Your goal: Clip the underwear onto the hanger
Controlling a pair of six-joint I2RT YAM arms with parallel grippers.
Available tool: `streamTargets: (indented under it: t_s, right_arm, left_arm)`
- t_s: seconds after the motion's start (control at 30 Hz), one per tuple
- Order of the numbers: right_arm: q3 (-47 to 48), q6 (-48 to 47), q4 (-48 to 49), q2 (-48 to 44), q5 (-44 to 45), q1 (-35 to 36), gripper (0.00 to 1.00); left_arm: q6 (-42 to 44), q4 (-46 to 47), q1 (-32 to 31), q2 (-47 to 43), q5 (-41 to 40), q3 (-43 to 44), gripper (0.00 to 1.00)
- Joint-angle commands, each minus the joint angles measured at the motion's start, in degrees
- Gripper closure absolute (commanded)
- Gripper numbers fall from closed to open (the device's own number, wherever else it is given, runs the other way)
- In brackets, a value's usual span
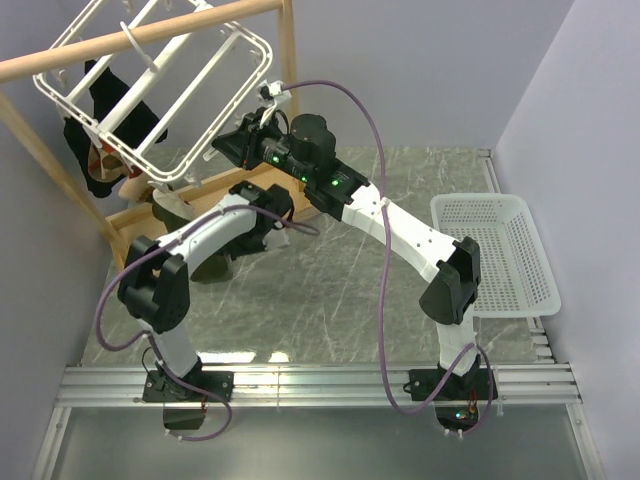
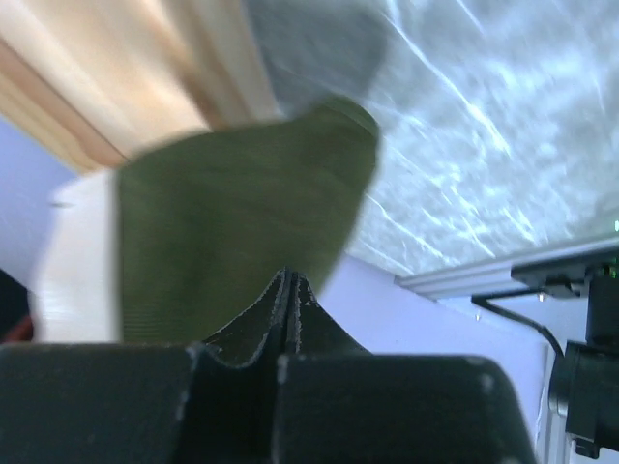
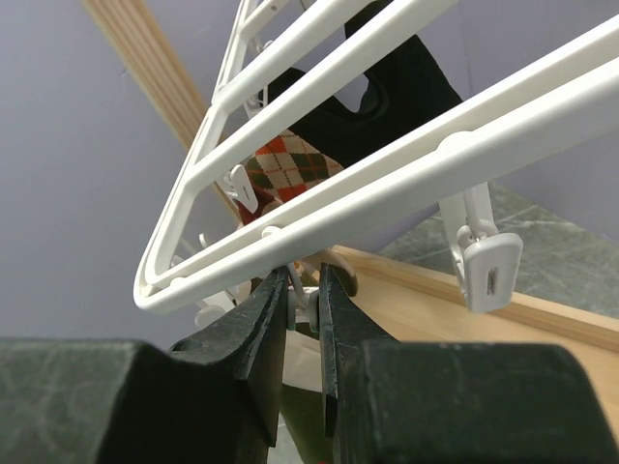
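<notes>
One dark olive-green soft cloth underwear (image 2: 242, 232), blurred at its edges and hard to make out from overhead, is just in front of the empty, pressed-together jaws of the left gripper (image 2: 287, 290), low beside the wooden stand toward 11 o'clock on the grey marbled table (image 1: 330, 290). One white plastic rectangular drying hanger (image 3: 406, 184) hangs tilted from one wooden rail stand (image 1: 60, 57) at 11 o'clock with its far corners cut off. The right gripper (image 3: 305, 290) has its jaws narrowly parted, pinching one small white plastic clip (image 3: 303, 302) under the near bar. One free dangling clip (image 3: 488, 271) hangs at 3 o'clock of it; further clips are half hidden. Also one black garment with an argyle patch (image 3: 406, 87), mostly behind the frame, one white mesh basket (image 1: 500, 250) at 3 o'clock, and two arms.
</notes>
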Motion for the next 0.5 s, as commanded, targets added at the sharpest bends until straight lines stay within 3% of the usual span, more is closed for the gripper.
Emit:
streamTargets:
  t_s: [0.0, 0.33, 0.47]
  right_arm:
    - [-0.5, -1.1, 2.6, -2.7, 2.7, -0.5, 1.0]
    - [-0.6, -1.3, 3.1, -2.8, 3.1, -0.5, 1.0]
    - [-0.4, -1.3, 3.1, -2.9, 3.2, -0.5, 1.0]
  left_arm:
    - [-0.3, -2.7, 0.1, -5.3, -0.8, -5.7, 0.96]
    - [3.3, -2.6, 8.9, -17.0, -5.5, -15.9, 0.89]
    - [6.4, -1.7, 11.4, -21.3, -5.9, -19.8, 0.8]
